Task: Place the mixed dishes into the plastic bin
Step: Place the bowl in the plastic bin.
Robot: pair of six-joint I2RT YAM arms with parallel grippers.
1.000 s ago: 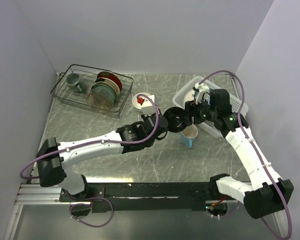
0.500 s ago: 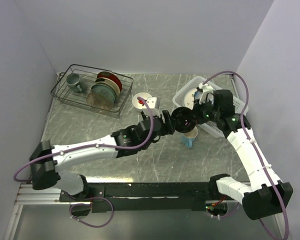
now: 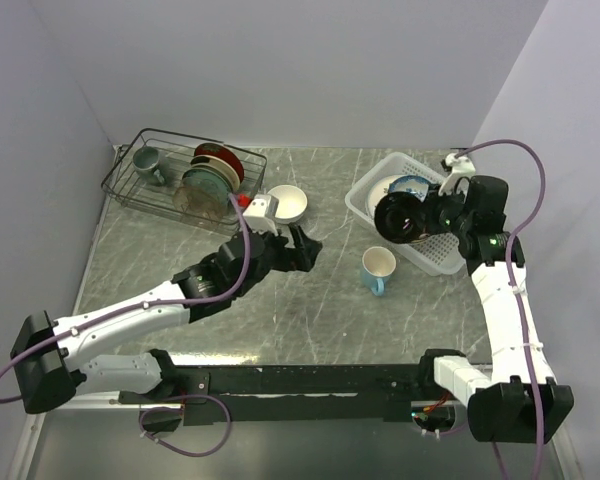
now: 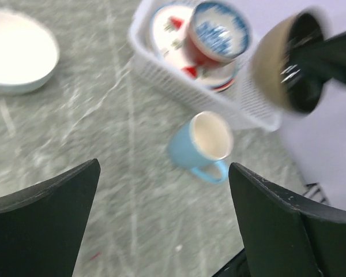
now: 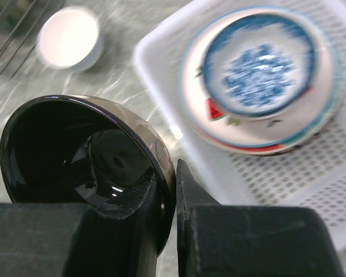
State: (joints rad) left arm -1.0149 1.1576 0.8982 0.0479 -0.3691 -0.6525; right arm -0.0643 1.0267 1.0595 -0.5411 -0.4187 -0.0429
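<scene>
My right gripper (image 5: 174, 173) is shut on the rim of a bowl (image 5: 86, 156) that is cream outside and glossy dark inside, tipped on its side. It hangs at the left edge of the white plastic bin (image 3: 365, 200). In the bin a blue-patterned bowl (image 5: 264, 63) sits on a white plate with red fruit marks (image 5: 219, 109). The light blue mug (image 3: 377, 270) stands upright on the table in front of the bin. My left gripper (image 3: 302, 245) is open and holds nothing, left of the mug. A white bowl (image 3: 287, 203) rests behind it.
A black wire rack (image 3: 140, 195) at the back left holds a grey-green mug (image 3: 146, 160) and several upright plates (image 3: 210, 175). The grey marbled table (image 3: 310, 310) ends at walls on the left, back and right.
My left gripper opened, let go of the dark bowl and pulled back to the left. My right gripper shut on the bowl's rim and carried it right toward the bin.
</scene>
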